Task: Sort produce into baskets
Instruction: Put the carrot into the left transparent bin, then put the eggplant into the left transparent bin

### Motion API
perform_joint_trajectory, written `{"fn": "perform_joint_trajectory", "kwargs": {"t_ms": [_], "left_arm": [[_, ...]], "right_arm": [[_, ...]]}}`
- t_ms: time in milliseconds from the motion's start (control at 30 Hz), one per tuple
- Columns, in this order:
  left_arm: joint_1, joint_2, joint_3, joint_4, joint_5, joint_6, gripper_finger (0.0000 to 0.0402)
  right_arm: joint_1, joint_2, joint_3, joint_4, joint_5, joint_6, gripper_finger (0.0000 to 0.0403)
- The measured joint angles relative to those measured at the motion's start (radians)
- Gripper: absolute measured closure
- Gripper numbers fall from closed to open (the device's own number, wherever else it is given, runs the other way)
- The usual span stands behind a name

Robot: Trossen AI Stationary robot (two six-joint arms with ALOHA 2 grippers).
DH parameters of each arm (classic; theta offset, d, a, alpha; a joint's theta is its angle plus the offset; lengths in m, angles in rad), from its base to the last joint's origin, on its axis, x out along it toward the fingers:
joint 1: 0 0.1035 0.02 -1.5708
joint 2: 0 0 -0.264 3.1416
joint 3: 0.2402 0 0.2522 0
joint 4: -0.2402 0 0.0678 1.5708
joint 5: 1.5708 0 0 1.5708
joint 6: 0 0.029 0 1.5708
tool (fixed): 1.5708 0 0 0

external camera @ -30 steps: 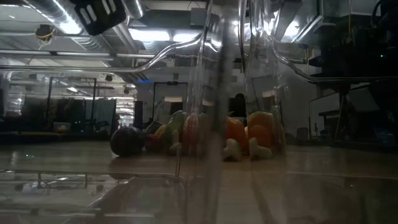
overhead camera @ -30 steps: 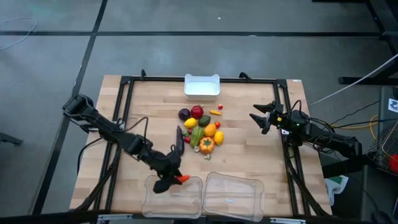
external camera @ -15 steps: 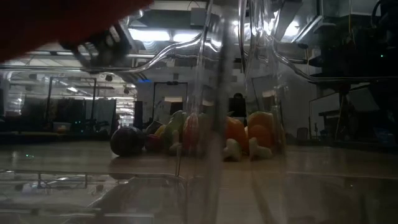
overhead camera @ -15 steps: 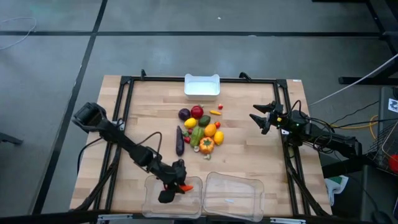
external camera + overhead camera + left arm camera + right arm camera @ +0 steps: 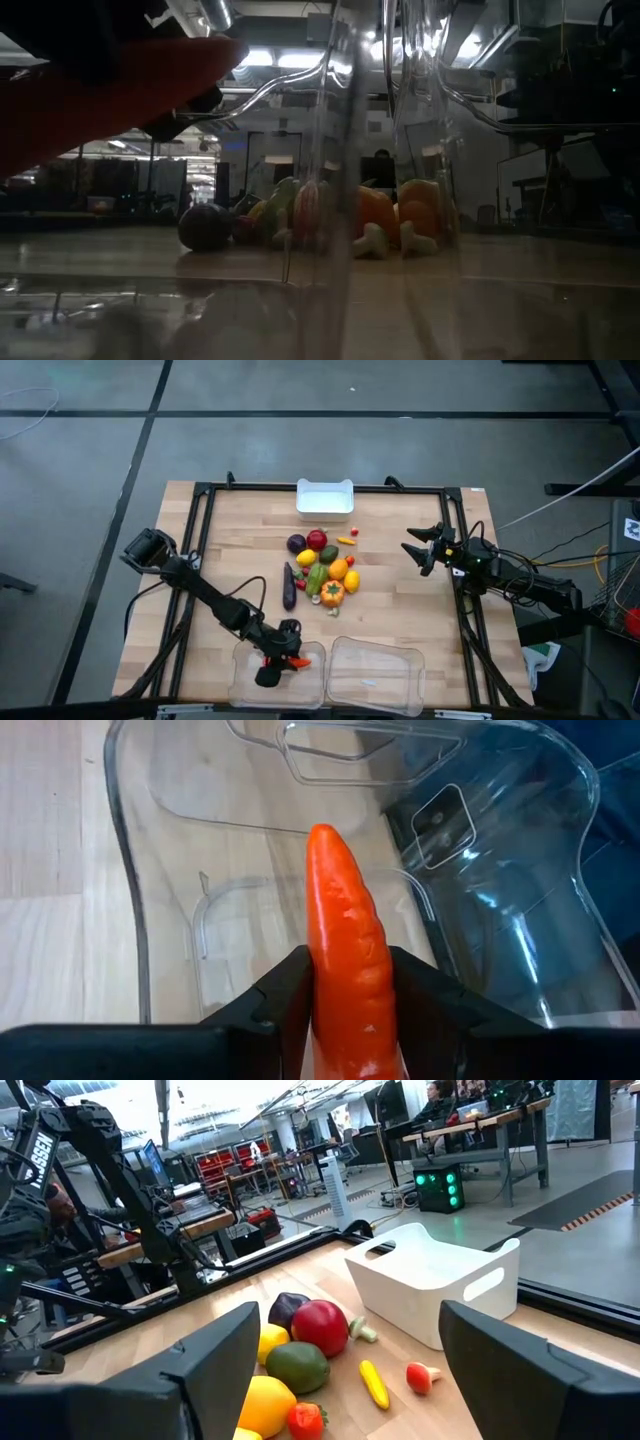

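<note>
Carrot (image 5: 347,970) is clamped between the fingers of the left gripper (image 5: 283,662), held over the left clear tray (image 5: 250,685) at the table's near edge. Remaining produce (image 5: 322,570) is heaped at table centre, near the white bin (image 5: 325,498). Right gripper (image 5: 418,549) is held open, apart at the right side.
</note>
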Motion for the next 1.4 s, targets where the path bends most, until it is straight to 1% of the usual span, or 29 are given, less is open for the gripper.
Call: {"fn": "perform_joint_trajectory", "kwargs": {"t_ms": [300, 467, 633, 867, 1000, 1133, 1200, 1400], "left_arm": [[0.006, 0.004, -0.003, -0.011, -0.015, -0.004, 0.0213], [0.006, 0.005, -0.004, -0.004, -0.014, -0.002, 0.0193], [0.006, 0.002, -0.003, -0.001, -0.014, -0.026, 0.0195], [0.005, 0.002, 0.032, -0.003, -0.011, -0.034, 0.0205], [0.005, 0.002, 0.05, 0.0, 0.021, -0.037, 0.0204], [0.004, 0.002, 0.071, -0.002, 0.063, -0.076, 0.0204], [0.004, 0.001, 0.086, -0.002, 0.068, -0.086, 0.0204], [0.019, -0.001, 0.138, -0.007, 0.069, -0.031, 0.0204]], "right_arm": [[0.0, 0.0, 0.0, -0.001, 0.0, 0.0, 0.0098], [0.0, 0.0, 0.0, -0.001, 0.0, 0.0, 0.0098], [0.0, 0.0, 0.0, -0.001, 0.0, 0.0, 0.0098], [0.0, 0.0, 0.0, -0.002, 0.0, 0.0, 0.0098], [0.0, 0.0, 0.0, -0.002, 0.0, 0.0, 0.0098], [0.0, 0.0, 0.0, -0.002, 0.0, 0.0, 0.0098], [0.0, 0.0, 0.0, -0.002, 0.0, 0.0, 0.0098], [0.0, 0.0, 0.0, -0.001, 0.0, 0.0, 0.0098]]}}
